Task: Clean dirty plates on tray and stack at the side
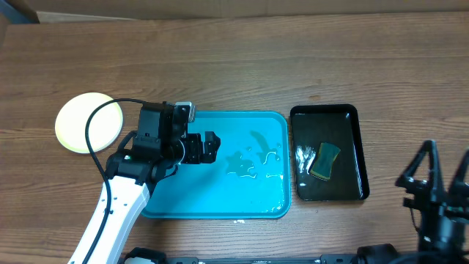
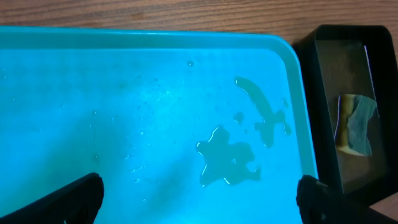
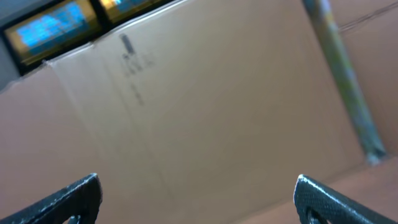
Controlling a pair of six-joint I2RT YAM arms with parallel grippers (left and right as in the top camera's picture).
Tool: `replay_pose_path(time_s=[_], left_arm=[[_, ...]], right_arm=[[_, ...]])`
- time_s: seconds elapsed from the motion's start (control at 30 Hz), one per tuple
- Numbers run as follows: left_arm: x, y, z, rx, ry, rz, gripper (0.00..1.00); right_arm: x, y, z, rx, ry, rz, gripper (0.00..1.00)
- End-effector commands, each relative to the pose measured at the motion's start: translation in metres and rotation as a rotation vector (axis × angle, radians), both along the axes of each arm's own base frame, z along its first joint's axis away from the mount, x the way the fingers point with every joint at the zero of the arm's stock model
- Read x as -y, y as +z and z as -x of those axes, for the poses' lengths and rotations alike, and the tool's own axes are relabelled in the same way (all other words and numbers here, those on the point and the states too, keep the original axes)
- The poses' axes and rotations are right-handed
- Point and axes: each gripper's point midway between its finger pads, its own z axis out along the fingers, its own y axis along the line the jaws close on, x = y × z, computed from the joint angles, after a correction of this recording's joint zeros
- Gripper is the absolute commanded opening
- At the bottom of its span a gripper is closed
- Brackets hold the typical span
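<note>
Left gripper (image 1: 211, 147): fingers stood wide, empty, over wet turquoise rectangular plastic tray (image 1: 220, 198). Right gripper (image 1: 444, 167): wide, empty. Pale yellow-green round plate (image 1: 80, 125) lay near tray.

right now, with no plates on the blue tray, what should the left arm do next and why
Probably lift the left tool up and back off the tray: it is open and empty, the tray holds only puddles, and the pale plate already sits on the table beside the tray.
</note>
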Motion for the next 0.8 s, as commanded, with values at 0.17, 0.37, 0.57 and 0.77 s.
replay_pose_path(time_s=[0.17,0.37,0.57,0.77], left_arm=[[0.0,0.002,-0.003,0.01,-0.006,-0.008,1.0],[0.0,0.002,-0.003,0.01,-0.006,-0.008,1.0],[0.0,0.002,-0.003,0.01,-0.006,-0.008,1.0],[0.0,0.002,-0.003,0.01,-0.006,-0.008,1.0]], right_arm=[[-0.037,-0.041,-0.03,0.167,0.175,0.082,1.0],[-0.039,-0.087,-0.045,0.083,0.177,0.086,1.0],[-0.04,-0.147,-0.06,-0.021,0.173,0.105,1.0],[-0.041,-0.204,-0.071,-0.239,0.175,0.152,1.0]])
